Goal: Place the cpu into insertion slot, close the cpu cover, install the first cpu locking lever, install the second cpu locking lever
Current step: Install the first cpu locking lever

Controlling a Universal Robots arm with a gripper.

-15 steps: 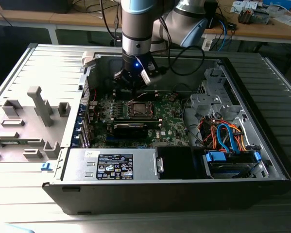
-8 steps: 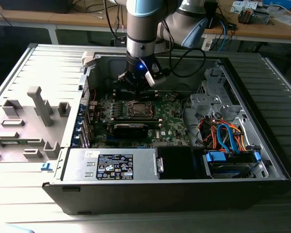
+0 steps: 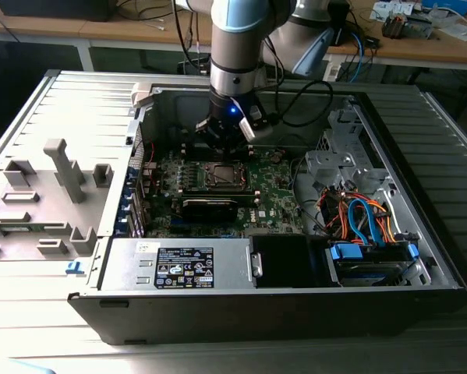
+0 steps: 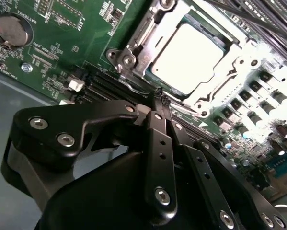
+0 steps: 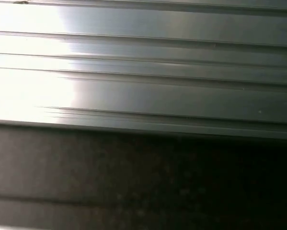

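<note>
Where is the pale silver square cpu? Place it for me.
The pale silver square cpu sits in the motherboard socket, framed by the silvery metal cpu cover, just beyond the black gripper.

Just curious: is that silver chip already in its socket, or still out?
In. The cpu lies flat in the socket, with the cpu cover framing it.

Glare whitens my cpu [image 4: 193, 57] and the cpu cover [image 4: 229, 79] beside it in the second wrist view. My gripper [image 4: 157, 96] looms dark, soft-edged. The first wrist view is washed pale, dim below.
</note>
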